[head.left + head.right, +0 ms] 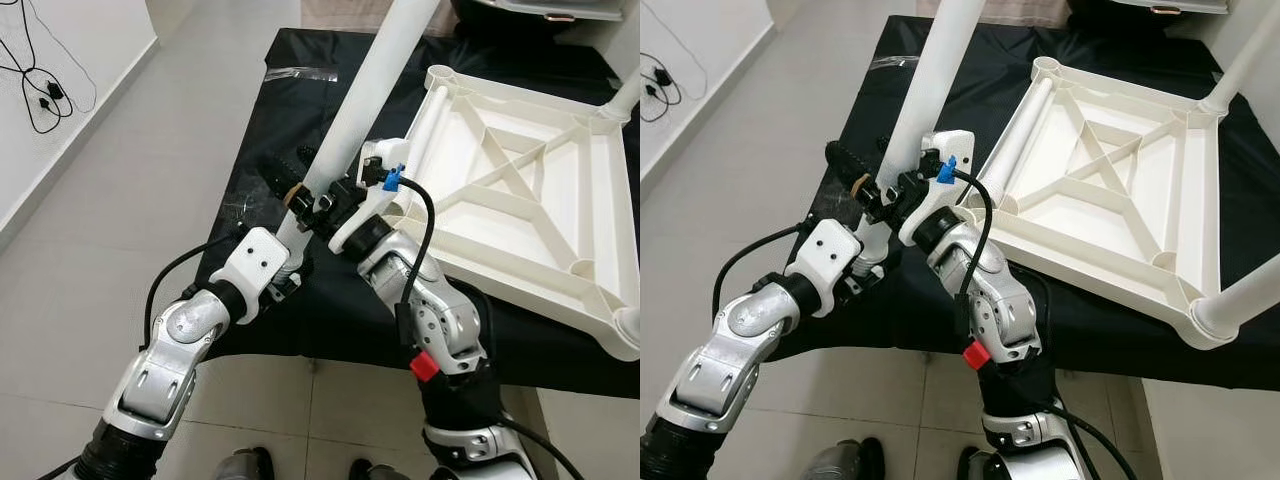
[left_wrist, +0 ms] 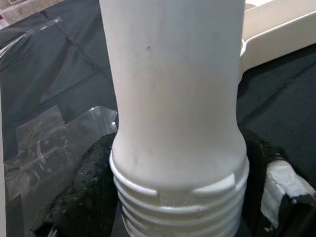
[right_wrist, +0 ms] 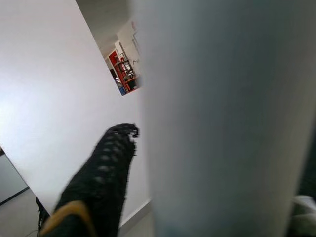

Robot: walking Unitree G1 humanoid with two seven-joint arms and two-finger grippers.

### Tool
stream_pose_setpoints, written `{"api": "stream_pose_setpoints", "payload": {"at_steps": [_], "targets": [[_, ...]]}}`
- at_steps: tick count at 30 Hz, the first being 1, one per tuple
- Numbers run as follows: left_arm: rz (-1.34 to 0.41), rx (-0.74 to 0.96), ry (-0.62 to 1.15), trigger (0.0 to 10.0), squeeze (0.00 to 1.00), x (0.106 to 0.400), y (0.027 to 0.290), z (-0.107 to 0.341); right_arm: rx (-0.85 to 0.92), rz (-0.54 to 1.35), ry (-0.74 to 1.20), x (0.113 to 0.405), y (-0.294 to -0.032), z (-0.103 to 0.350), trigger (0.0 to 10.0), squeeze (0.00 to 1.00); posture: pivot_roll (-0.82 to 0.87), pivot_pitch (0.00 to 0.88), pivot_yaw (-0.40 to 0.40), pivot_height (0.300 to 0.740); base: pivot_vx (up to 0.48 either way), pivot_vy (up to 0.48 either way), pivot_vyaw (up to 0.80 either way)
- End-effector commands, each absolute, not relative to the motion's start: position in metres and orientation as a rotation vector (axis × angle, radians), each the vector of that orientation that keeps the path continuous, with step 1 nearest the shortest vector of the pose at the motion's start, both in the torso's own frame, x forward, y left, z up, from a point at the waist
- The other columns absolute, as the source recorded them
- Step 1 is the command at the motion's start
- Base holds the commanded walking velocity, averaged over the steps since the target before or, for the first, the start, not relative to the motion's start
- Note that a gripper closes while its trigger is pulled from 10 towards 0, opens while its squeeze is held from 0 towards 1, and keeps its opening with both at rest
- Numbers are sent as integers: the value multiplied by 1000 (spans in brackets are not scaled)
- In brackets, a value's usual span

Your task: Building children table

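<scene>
I hold a long white table leg (image 1: 365,90) slanted up over the near left corner of a table draped in black cloth (image 1: 250,150). My left gripper (image 1: 298,220) is shut on its lower part, just above the threaded end (image 2: 177,207), with black fingers (image 2: 84,192) on either side. Slightly higher, my right gripper (image 1: 320,188) is open around the same leg, one black finger (image 3: 98,182) reaching past its far side. To the right the white tabletop (image 1: 500,290) lies upside down on the cloth, ribs up, with an empty corner socket (image 1: 440,75).
Two legs stand in the tabletop's right corners (image 1: 1240,300) (image 1: 625,95). A patch of clear tape (image 1: 295,72) sticks to the cloth at the back. Black cables (image 1: 40,90) lie by the white wall on the left, beside grey tiled floor (image 1: 120,200).
</scene>
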State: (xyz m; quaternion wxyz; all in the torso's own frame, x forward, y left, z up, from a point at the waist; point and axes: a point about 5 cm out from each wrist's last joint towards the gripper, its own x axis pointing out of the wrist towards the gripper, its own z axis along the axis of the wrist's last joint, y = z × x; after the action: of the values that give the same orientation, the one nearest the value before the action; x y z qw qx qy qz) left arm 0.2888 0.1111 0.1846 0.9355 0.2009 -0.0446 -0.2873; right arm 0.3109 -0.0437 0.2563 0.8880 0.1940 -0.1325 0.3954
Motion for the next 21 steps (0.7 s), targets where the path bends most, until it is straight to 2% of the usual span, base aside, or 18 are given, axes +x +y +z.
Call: {"api": "stream_pose_setpoints", "payload": {"at_steps": [1, 15, 16, 17, 21], "targets": [[-709, 438, -106, 10000, 0, 278, 92, 179, 387, 889, -283, 303, -32, 260, 0, 0, 125, 151, -18, 740, 0, 0, 0], [-693, 454, -66, 10000, 0, 278, 98, 174, 381, 881, -281, 302, -35, 258, 0, 0, 129, 153, -19, 740, 0, 0, 0], [-684, 441, -55, 10000, 27, 278, 98, 173, 386, 862, -288, 304, -36, 260, 0, 0, 130, 153, -19, 740, 0, 0, 0], [-670, 416, -54, 10000, 1000, 278, 100, 174, 391, 841, -299, 308, -39, 263, 0, 0, 130, 153, -19, 740, 0, 0, 0], [-595, 415, -60, 10000, 1000, 280, 111, 175, 377, 767, -348, 320, -54, 275, 0, 0, 131, 154, -20, 740, 0, 0, 0]]}}
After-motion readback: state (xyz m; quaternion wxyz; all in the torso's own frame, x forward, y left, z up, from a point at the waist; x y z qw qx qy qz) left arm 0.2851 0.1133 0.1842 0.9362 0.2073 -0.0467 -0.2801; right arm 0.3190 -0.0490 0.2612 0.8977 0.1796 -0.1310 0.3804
